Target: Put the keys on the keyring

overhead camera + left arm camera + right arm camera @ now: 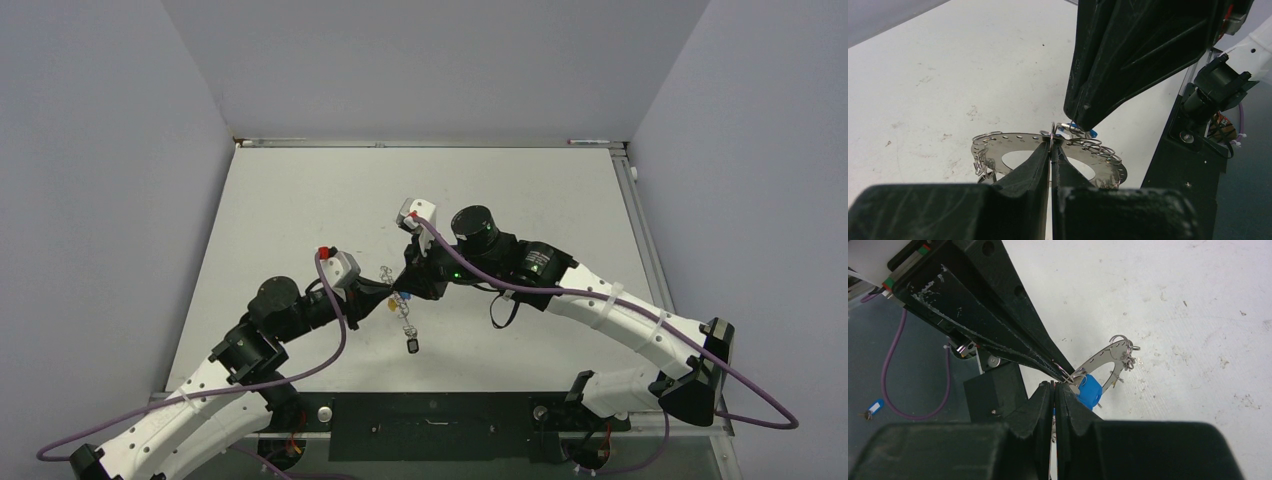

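We've got the left tool (pixel 1051 150) pinched shut on the keyring (pixel 998 142) at its near rim, hoop fanning out beyond those tips, right tool (pixel 1054 387) clamped on a blue-headed key (pixel 1089 390), just beside the left tool's tips, over the surface (pixel 938 75)

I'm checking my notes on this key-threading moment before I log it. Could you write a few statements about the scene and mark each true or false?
1. The left hand and the right hand are both shut. True.
2. The keyring lies untouched on the table. False: the left hand pinches it at its edge.
3. A blue-headed key sits right at the right hand's fingertips. True.
4. The two hands are at opposite edges of the table. False: they meet tip to tip near its middle.
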